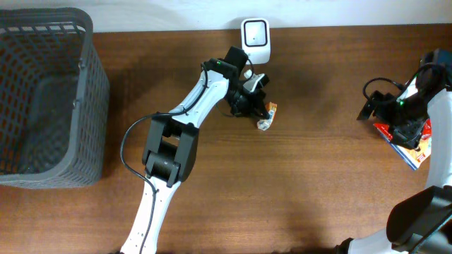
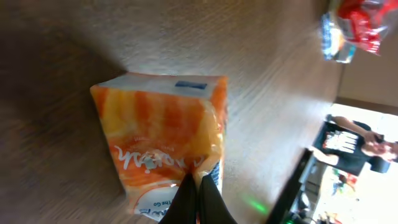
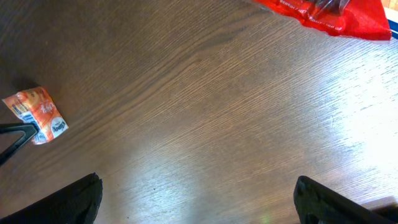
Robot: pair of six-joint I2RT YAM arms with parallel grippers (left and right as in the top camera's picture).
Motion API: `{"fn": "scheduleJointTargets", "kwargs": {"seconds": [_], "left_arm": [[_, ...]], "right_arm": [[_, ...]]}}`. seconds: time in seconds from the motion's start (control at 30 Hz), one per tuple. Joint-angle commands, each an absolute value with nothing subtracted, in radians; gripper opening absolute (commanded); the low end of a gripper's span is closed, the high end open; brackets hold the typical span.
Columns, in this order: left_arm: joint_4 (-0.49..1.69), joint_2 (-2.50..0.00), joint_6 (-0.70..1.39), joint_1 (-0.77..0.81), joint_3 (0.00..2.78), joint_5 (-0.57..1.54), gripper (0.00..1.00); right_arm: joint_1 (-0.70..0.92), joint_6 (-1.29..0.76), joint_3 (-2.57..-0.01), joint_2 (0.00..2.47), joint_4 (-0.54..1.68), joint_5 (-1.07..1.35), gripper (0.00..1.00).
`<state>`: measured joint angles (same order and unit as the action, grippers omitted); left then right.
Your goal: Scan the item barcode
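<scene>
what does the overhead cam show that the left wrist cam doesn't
Only the overhead view shows the grey plastic mesh basket at the left, the white box-shaped scanner at the table's far edge, and the right arm. Only the left wrist view shows the packet's white lettering and a small blue patch close up. Both show the orange-and-white soft packet pinched in the shut left tool, the brown wooden table, and what looks like the same red-and-blue flat package.

Wooden table (image 1: 318, 183) with grey basket (image 1: 42, 99) left, white scanner (image 1: 255, 39) at far edge, orange packet (image 1: 266, 117) mid-table, red packet (image 1: 423, 143) right.
</scene>
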<state>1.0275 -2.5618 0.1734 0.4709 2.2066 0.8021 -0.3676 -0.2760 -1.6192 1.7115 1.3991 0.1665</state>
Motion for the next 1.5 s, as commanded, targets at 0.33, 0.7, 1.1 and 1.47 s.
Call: {"fn": "scheduleJointTargets", "kwargs": {"seconds": [0.33,0.7,1.1,1.47], "left_arm": [[1.058,-2.571,0.167,0.465,2.218,0.552,0.18],[1.259,-2.571,0.163,0.455,2.479,0.441,0.23],[1.498,-2.571,0.130,0.417,2.798,0.142,0.82],[1.645,-2.581,0.145,0.295,2.931,0.007,0.99]], "right_arm": [[-0.367,-0.266,-1.615,1.714,1.403,0.172,0.98],[-0.367,-0.266,-1.613,1.714,1.402,0.172,0.98],[-0.367,-0.266,-1.613,1.714,1.401,0.172,0.98],[-0.366,-0.270,-1.583,1.714,1.321,0.252,0.98]]}}
